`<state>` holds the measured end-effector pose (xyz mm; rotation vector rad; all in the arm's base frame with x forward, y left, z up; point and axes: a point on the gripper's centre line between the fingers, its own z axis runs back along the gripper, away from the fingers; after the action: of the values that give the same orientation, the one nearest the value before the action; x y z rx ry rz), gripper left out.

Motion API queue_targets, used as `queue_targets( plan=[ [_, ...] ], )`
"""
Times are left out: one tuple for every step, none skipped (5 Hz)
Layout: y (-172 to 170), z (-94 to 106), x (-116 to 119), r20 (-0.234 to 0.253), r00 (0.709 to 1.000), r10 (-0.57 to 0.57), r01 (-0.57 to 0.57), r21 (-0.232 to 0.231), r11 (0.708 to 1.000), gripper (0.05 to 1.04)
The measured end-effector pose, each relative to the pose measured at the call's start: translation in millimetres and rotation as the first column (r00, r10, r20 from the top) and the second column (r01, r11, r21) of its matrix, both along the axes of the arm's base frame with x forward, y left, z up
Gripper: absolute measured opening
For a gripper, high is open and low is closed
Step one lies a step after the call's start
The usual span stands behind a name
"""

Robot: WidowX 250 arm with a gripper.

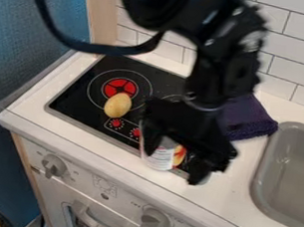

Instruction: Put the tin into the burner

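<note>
The tin (157,158), with a white and partly red and yellow label, stands at the front edge of the black stovetop, partly hidden by the gripper. Spread open, the black gripper (173,166) hangs over it, one finger over the tin's upper left part and the other to its right. Whether either finger touches the tin I cannot tell. At the back left of the stove is a burner (120,87) with a red centre; the arm hides much of the right side of the stovetop.
A yellow, potato-like object (118,105) lies at the front edge of the left burner. Behind and right of the gripper is a dark purple cloth (250,119). The grey sink (265,160) is at the right, and a tiled wall stands behind the counter.
</note>
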<state>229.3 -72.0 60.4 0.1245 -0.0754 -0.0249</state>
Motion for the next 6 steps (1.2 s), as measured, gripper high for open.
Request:
queue_targets(
  plan=[
    [6.0,-24.9,1.8,-0.045,0.999,0.026,-0.029,-0.064,0.998,1.001],
    [10.2,-34.3,6.5,-0.052,0.997,0.048,-0.053,-0.100,0.994,1.001],
    [15.0,-45.7,14.3,-0.064,0.995,0.072,-0.078,-0.096,0.992,1.001],
    [19.3,-51.5,33.7,-0.049,0.991,0.126,-0.131,-0.102,0.986,1.001],
    [22.1,-56.1,55.8,-0.028,0.985,0.173,-0.175,-0.118,0.978,1.001],
    [27.6,-54.5,74.1,-0.003,0.973,0.231,-0.229,-0.130,0.965,1.001]
  ],
)
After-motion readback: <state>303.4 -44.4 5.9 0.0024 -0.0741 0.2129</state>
